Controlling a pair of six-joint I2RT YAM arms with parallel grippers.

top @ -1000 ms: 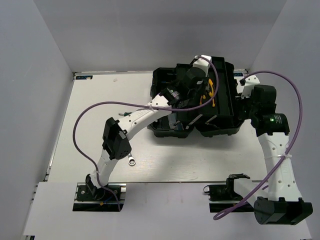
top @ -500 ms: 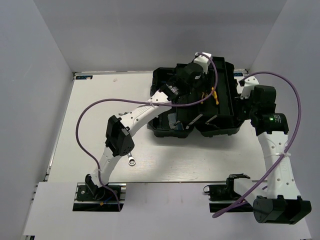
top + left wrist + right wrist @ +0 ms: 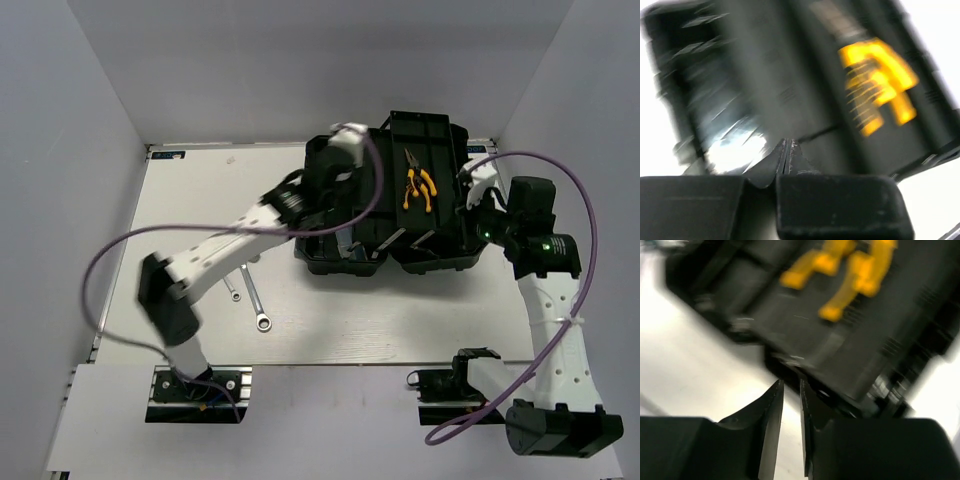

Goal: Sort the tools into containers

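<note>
Left gripper (image 3: 787,150) pressed together on nothing, yellow pliers (image 3: 877,87) ahead-right of it in the toolbox (image 3: 440,260) tray, probably sorted there; right gripper (image 3: 790,390) slightly parted, empty, pliers just ahead; wrenches (image 3: 254,298) behind left gripper on table (image 3: 380,320), apparently unsorted.

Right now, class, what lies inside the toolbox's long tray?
Only yellow-handled pliers show in the tray. The left arm covers the left part of the toolbox, so anything there is hidden.
</note>
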